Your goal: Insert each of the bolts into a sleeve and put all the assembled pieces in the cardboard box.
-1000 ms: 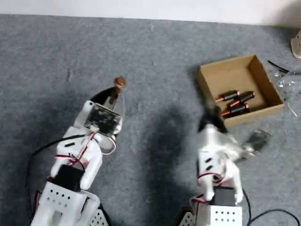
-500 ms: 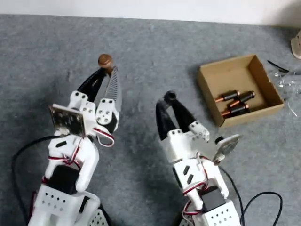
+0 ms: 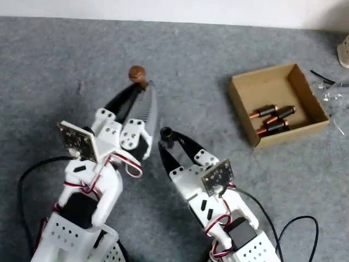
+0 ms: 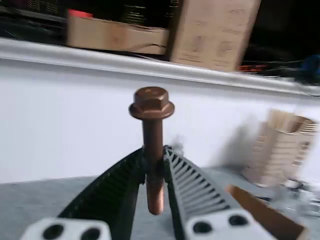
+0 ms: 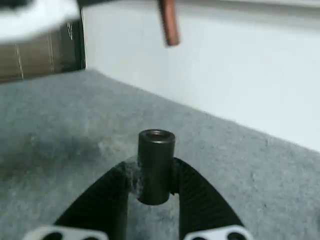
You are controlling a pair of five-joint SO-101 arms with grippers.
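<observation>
Box (image 3: 270,90) well beyond right gripper (image 5: 154,172): three assembled pieces (image 3: 272,120) inside. Left gripper (image 4: 153,152) pinches copper hex-head bolt (image 4: 151,107), upright. Right gripper pinches black sleeve (image 5: 155,147), bore up.

Bolt (image 5: 169,22) cut off by the right wrist view's edge; I lose its head. Sleeve (image 5: 156,165) base hidden between the right fingers (image 5: 200,200). Pale object (image 3: 344,50) at the table's far right edge is cropped, unidentifiable.
</observation>
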